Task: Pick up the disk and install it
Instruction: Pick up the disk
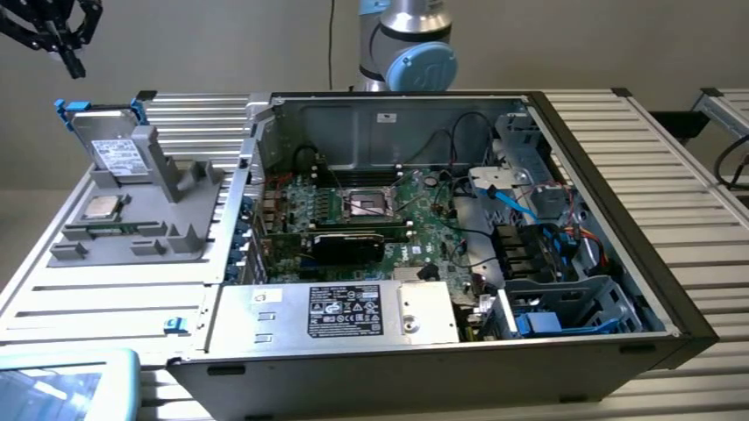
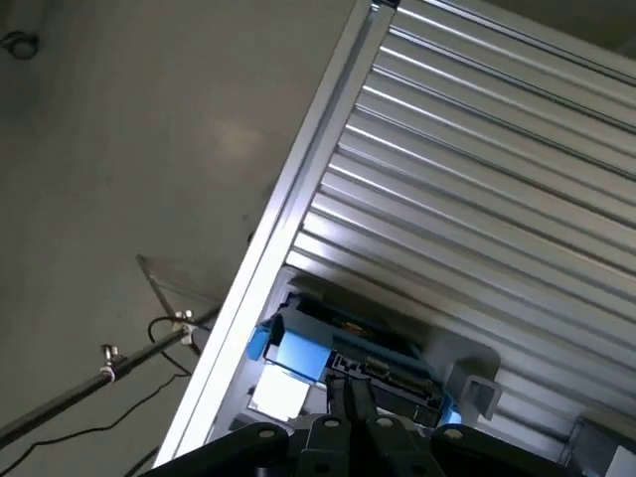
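**A:** Start at the arm. What is the black multi-finger gripper (image 1: 73,63) doing?

**B:** It is clenched on nothing. In the wrist view its fingertips meet with no gap (image 2: 350,396). It hangs high, above and apart from the disk.

**A:** And where is the flat silver-grey hard drive with the white label and blue plastic carrier (image 1: 115,151)?

**B:** It is propped in the grey moulded fixture (image 1: 175,189) on the ribbed aluminium table (image 1: 117,289), at the exterior view's left. That puts it outside the open black computer case (image 1: 398,114). The small square silver chip (image 1: 102,208) lies just in front of it.

**A:** Which way does it point?

**B:** It stands on one end and leans back, with the label face turned up and outward. The blue tabs are at the upper corners. From the wrist view the disk (image 2: 303,350) shows a dark connector strip along its upper edge, so I judge the long axis runs up the slope.

**A:** How will it handle?

**B:** Probably stiff, dense for its size and shock-sensitive, with smooth metal faces that could slip. I would pinch it at the exposed upper end, fingers on the two flat faces, keeping clear of the connector.
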`<state>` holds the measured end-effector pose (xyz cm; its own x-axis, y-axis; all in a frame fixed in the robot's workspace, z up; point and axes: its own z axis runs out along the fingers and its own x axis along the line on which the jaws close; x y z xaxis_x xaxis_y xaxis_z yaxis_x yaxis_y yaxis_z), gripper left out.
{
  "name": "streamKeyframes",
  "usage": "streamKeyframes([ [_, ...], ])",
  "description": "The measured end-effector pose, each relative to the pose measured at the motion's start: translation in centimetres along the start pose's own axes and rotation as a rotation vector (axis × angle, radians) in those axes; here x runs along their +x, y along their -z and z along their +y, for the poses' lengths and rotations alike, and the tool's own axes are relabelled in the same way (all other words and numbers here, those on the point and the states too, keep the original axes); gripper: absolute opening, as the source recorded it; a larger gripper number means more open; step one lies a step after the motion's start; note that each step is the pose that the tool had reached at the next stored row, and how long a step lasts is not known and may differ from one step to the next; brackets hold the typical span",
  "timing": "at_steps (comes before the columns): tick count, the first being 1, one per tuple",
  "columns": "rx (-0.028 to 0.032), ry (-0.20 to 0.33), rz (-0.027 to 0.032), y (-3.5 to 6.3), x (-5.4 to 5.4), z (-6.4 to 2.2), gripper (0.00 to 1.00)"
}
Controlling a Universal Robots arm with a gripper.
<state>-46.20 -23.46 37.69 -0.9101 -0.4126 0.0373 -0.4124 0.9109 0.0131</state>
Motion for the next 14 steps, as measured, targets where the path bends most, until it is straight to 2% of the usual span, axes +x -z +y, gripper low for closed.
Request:
streamKeyframes([
  [14, 0.0072, 0.254, 0.0021, -0.14, 0.00, 0.00, 0.11],
])
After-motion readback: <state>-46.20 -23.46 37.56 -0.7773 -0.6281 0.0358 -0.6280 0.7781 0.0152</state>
